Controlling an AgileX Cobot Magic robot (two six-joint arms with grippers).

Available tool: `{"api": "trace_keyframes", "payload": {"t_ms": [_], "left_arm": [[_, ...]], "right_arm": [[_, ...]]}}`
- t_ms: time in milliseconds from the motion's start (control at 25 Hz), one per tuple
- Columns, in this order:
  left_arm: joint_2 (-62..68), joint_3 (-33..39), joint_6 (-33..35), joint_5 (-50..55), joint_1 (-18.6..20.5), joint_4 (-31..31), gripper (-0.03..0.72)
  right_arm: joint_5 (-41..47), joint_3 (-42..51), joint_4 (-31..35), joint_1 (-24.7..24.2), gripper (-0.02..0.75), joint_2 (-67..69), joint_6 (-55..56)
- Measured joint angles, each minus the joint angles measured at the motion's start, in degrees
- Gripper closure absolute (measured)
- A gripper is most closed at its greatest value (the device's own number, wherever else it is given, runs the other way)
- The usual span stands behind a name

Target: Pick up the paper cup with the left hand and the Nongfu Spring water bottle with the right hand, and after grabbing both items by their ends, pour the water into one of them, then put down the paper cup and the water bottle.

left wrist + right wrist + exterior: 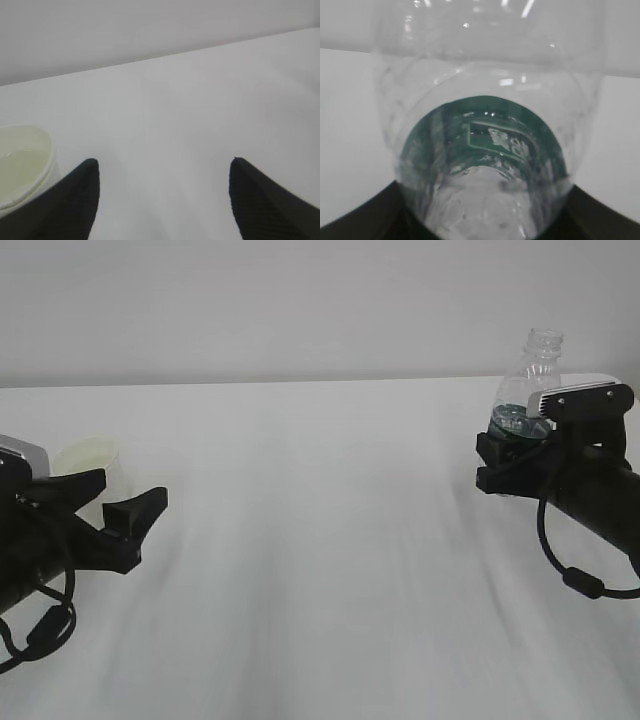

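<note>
The black right gripper point(512, 462) is clamped round the clear ribbed green-labelled bottle point(528, 380), upright at the white table's point(330, 540) far right; the black left gripper point(118, 512) stands wide, empty, the off-white paper cup point(88, 458) just outside its left finger, perhaps touching; the cup seems to hold liquid, so this looks like the putting-down step; next, release the bottle.

Light: bright, even, washing the plain white tabletop point(330, 540) pale.
Shadows: faint, soft.
Glare: small glints at twelve o'clock on the clear ribbed plastic bottle point(485, 125).
Focus: wrist views soft, close objects blurred.
</note>
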Motion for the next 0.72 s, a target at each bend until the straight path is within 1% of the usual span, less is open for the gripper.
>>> {"api": "trace_keyframes", "payload": {"t_ms": [160,440,720], "left_arm": [[0.00,0.00,0.54,0.00,0.00,-5.09,0.111],[0.00,0.00,4.33,0.00,0.00,-12.54,0.111],[0.00,0.00,4.89,0.00,0.00,-13.69,0.111]], "right_arm": [[0.00,0.00,0.00,0.00,0.305,0.00,0.00],[-0.88,0.00,0.11,0.00,0.313,0.76,-0.80],[-3.06,-0.10,0.67,0.00,0.314,3.43,-1.05]]}}
